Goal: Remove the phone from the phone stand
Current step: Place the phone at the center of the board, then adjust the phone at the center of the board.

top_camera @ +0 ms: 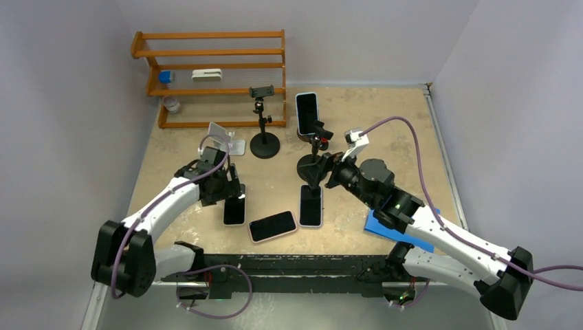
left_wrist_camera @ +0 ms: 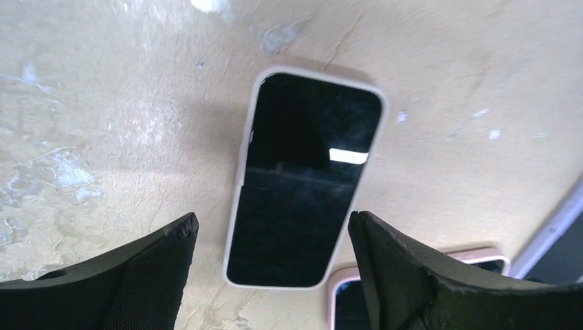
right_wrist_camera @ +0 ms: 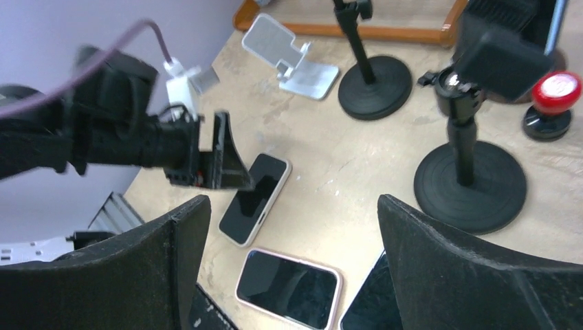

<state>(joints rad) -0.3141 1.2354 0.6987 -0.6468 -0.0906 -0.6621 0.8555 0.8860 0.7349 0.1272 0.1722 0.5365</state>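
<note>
A phone (top_camera: 307, 113) stands upright, on a low round stand behind a black clamp stand (top_camera: 311, 165) at the back right. In the right wrist view only its edge (right_wrist_camera: 555, 20) shows, behind the black stand's clamp (right_wrist_camera: 500, 60). My right gripper (top_camera: 318, 180) (right_wrist_camera: 292, 206) is open, well above the table beside the black stand. My left gripper (top_camera: 232, 191) (left_wrist_camera: 273, 234) is open just above a white-cased phone (top_camera: 234, 210) (left_wrist_camera: 302, 179) that lies flat on the table, touching neither finger.
A pink-cased phone (top_camera: 272, 225) (right_wrist_camera: 289, 289) and another phone (top_camera: 311, 205) lie flat near the front. An empty black stand (top_camera: 264, 130) and a silver stand (top_camera: 227, 137) are behind the left gripper. A wooden rack (top_camera: 210, 69) lines the back. A blue block (top_camera: 395, 230) lies under the right arm.
</note>
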